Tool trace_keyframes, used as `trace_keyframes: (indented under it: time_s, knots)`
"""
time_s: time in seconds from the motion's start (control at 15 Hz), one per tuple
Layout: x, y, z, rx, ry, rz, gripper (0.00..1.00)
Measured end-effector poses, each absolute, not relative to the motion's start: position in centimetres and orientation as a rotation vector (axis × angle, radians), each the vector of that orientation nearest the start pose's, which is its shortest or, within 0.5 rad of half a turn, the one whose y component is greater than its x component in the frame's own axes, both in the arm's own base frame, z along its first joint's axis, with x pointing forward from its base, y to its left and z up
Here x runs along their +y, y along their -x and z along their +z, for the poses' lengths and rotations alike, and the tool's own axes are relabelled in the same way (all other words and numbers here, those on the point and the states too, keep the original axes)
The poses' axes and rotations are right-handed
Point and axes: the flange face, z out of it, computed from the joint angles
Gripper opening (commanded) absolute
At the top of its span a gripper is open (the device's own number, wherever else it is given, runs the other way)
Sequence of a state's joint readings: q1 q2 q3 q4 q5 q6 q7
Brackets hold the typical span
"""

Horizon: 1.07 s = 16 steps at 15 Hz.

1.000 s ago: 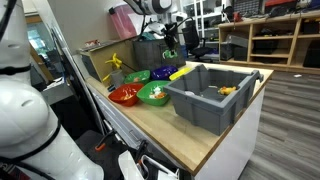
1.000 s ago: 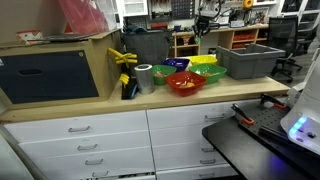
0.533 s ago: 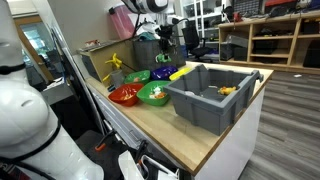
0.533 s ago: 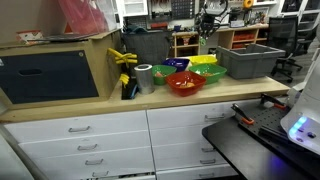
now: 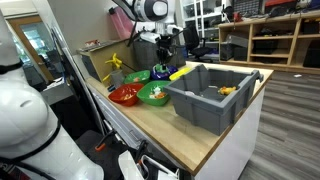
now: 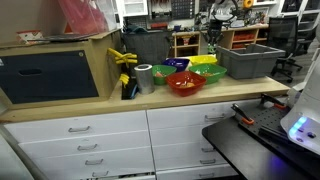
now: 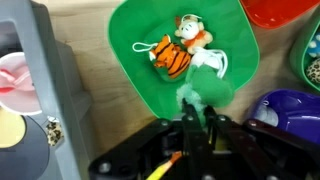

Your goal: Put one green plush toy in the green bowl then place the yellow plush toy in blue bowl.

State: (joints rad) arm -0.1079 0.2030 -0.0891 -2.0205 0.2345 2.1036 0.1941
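Shifted claw, tight on green plush

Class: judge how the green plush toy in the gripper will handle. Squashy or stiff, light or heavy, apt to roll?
Probably squashy: the green plush toy is pinched in the shut gripper. Likely light: a narrow pinch holds it over the green bowl. Released, its soft lumpy shape should settle, not roll.

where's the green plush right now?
Wrist view: the green plush is pinched in the shut gripper over the green bowl, at its lower edge, below the tiger toy; blue bowl at right.
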Motion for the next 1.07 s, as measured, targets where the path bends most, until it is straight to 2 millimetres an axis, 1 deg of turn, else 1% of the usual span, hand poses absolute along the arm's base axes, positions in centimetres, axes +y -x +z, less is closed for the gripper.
trace_keyframes:
  time_s: [0.53,0.8,1.07]
  knots:
    - [-10.6,-54.0,29.9,0.672,2.914,0.116,0.03]
    - [-10.3,-52.5,27.8,0.642,2.927,0.131,0.03]
    - [-9.9,-51.5,26.4,0.629,2.935,0.133,0.03]
